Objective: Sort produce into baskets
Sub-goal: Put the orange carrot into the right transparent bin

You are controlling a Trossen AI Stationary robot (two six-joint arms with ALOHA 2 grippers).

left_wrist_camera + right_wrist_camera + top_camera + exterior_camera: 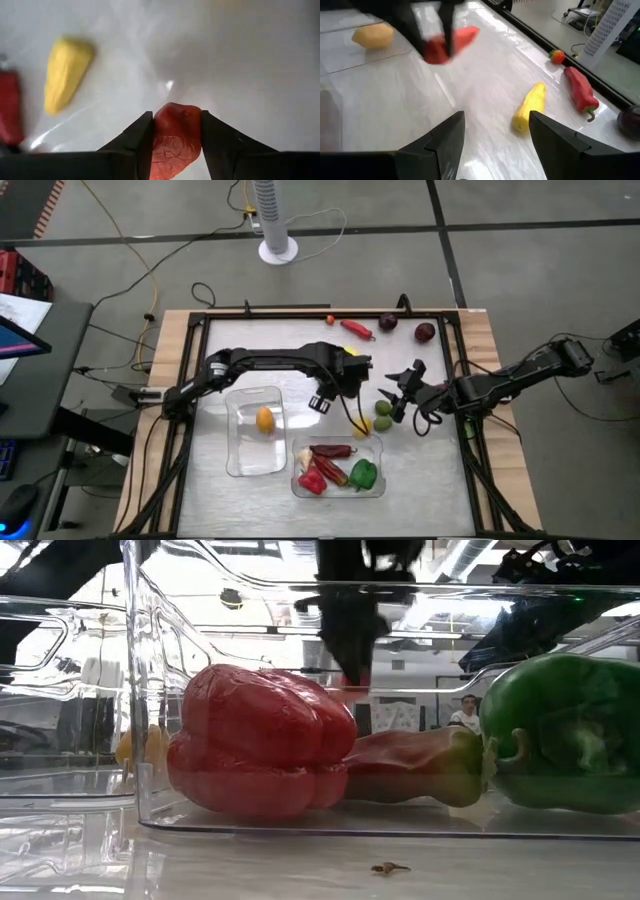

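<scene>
My left gripper (323,402) hangs over the table's middle, beyond the near clear basket, shut on a red produce piece (175,140). It also shows in the right wrist view (436,47). My right gripper (400,394) is open and empty to its right, beside a lime (385,408) and a lemon (362,425). The left basket (238,460) holds one lemon (265,420). The near basket (375,488) holds red peppers (312,479), a chilli (332,450), a green pepper (364,473) and garlic (304,456). My left gripper pinches the red piece (172,125) between its two fingers (137,137), one on each side. The fingers come from above, pointing down. One end of the piece (467,34) sticks out sideways past the fingers. The piece looks lifted clear of the table.
A yellow pepper (529,106) lies on the table beyond my left gripper. A red chilli (355,330), a small orange-red piece (329,319) and two dark purple rounds (388,323) (425,332) lie along the far edge. A black frame (460,360) borders the table.
</scene>
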